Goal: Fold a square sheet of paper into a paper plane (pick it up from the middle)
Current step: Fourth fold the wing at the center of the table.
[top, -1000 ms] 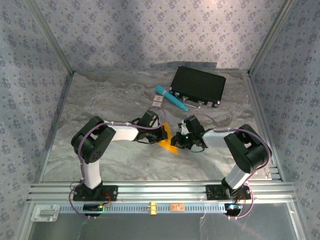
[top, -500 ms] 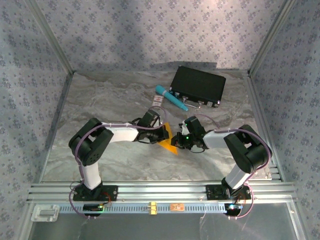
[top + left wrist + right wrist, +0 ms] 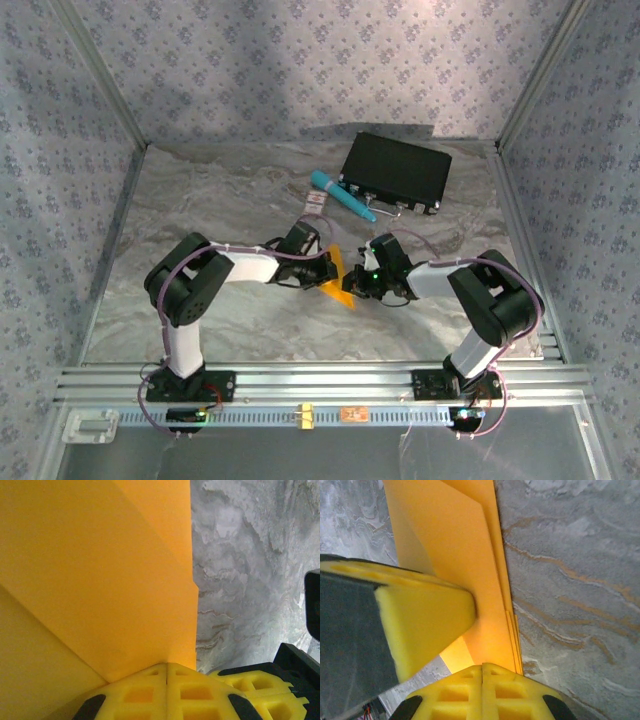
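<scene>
Left claw [image 3: 166, 672] and right claw [image 3: 482, 674] pinch the folded paper [image 3: 340, 277] from opposite sides, its length running near-to-far.

A folded orange-yellow paper sheet [image 3: 339, 281] sits mid-frame; black rectangular case [image 3: 396, 172] above right, teal cylindrical pen [image 3: 342, 196] just left of it.

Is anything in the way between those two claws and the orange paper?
Nothing visible. The left gripper and the right gripper are both shut and pressed right against the folded square sheet of paper.
</scene>
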Robot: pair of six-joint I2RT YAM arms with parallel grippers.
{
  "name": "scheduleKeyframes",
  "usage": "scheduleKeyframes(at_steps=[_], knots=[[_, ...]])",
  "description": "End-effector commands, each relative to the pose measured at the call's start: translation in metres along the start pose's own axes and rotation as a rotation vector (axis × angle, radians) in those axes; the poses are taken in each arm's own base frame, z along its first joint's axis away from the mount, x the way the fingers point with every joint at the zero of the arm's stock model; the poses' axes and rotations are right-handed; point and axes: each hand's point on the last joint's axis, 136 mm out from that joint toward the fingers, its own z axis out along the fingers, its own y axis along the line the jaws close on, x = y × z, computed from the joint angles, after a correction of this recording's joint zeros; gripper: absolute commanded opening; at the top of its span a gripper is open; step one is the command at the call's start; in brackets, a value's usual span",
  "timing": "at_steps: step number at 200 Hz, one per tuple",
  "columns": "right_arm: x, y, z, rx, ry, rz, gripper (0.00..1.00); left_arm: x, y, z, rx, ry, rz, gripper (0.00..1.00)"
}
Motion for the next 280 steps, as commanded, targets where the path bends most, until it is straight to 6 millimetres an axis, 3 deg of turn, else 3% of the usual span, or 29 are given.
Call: scheduleKeyframes(at_steps=[1, 122, 184, 239, 280], knots=[[0.039, -0.070, -0.001, 0.247, 0.080, 0.112, 0.00, -0.017, 0.038, -0.002, -0.124, -0.039, -0.036, 0.00], [0.044, -0.072, 0.000, 0.245, 0.096, 0.098, 0.00, -0.071, 0.059, -0.021, -0.158, -0.080, -0.067, 0.00], [0.045, -0.070, 0.000, 0.234, 0.103, 0.095, 0.00, -0.097, 0.083, -0.029, -0.190, -0.098, -0.102, 0.00], [0.049, -0.070, -0.002, 0.228, 0.111, 0.092, 0.00, -0.118, 0.084, -0.041, -0.200, -0.130, -0.109, 0.00], [0.048, -0.066, -0.002, 0.220, 0.114, 0.080, 0.00, -0.123, 0.071, -0.050, -0.185, -0.135, -0.093, 0.00]])
